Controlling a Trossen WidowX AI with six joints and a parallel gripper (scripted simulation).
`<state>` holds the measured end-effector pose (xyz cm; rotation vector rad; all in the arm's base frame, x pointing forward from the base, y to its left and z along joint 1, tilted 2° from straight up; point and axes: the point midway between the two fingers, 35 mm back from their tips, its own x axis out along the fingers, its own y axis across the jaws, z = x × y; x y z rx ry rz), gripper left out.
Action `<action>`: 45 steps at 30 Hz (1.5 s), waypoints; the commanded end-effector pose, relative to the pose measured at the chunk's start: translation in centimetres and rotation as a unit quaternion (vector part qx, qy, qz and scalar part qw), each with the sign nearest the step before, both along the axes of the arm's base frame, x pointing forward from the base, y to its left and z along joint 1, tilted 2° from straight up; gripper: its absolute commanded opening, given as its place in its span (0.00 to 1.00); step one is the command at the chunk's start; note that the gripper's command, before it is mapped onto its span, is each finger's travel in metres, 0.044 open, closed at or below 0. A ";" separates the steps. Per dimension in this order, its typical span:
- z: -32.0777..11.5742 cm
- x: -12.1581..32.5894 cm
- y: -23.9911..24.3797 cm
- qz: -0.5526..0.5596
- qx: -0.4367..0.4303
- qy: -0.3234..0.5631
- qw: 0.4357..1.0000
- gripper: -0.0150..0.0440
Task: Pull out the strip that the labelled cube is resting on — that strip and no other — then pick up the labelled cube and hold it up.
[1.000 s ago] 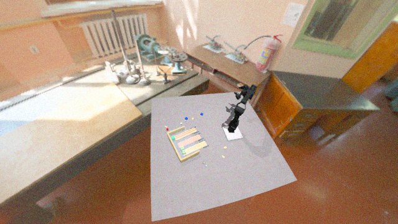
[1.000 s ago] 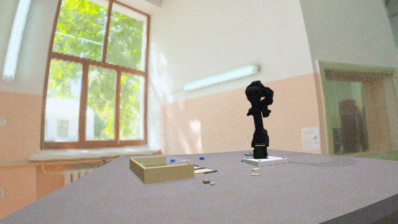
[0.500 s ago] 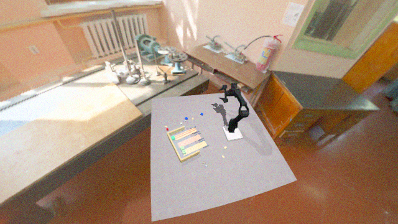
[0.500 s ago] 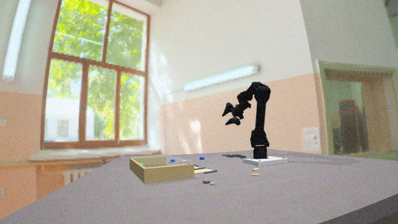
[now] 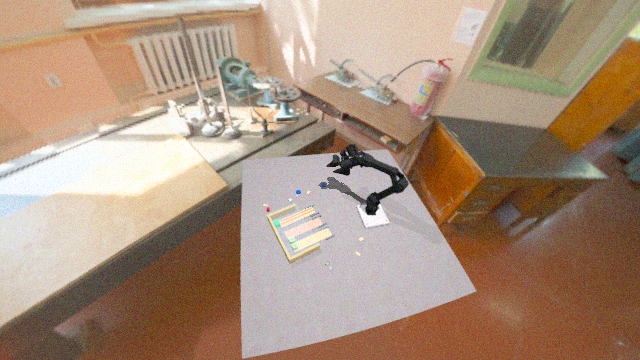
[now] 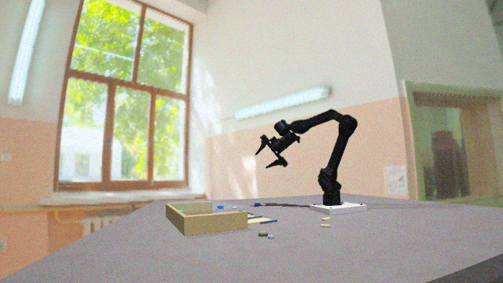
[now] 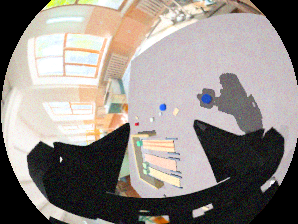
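Observation:
A low wooden frame [image 5: 305, 253] [image 6: 216, 223] [image 7: 151, 181], open toward the robot base, surrounds three flat strips: an orange striped one [image 5: 297, 216] [image 7: 159, 145], a pink one [image 5: 305, 228] [image 7: 162, 162] and a yellow one [image 5: 315, 239] [image 7: 166, 177]. A green cube [image 5: 277, 223] [image 7: 139, 143] is at the far end of the striped strip. Two light green cubes [image 5: 292, 240] [image 7: 145, 165] are close together near the far ends of the other strips. No label is legible. My gripper [image 5: 332, 168] [image 6: 261, 161] [image 7: 162, 124] is open and empty, high above the table.
Two blue pieces [image 5: 298, 192] [image 6: 220, 207] [image 7: 163, 107] lie beyond the frame, one in the arm's shadow. A red piece [image 5: 268, 209] [image 7: 137, 124] lies near the frame's corner. Cream pieces [image 5: 361, 239] lie near the white base [image 5: 374, 218]; a grey piece [image 6: 263, 234] lies beside the frame.

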<state>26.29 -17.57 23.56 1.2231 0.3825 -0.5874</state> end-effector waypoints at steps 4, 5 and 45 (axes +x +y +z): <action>-1.0 3.4 7.9 0.182 -0.153 0.035 0.971 0.93; -1.2 3.7 9.1 0.208 -0.174 0.038 0.962 0.93; -9.2 5.6 30.3 0.658 -0.378 0.212 0.615 0.35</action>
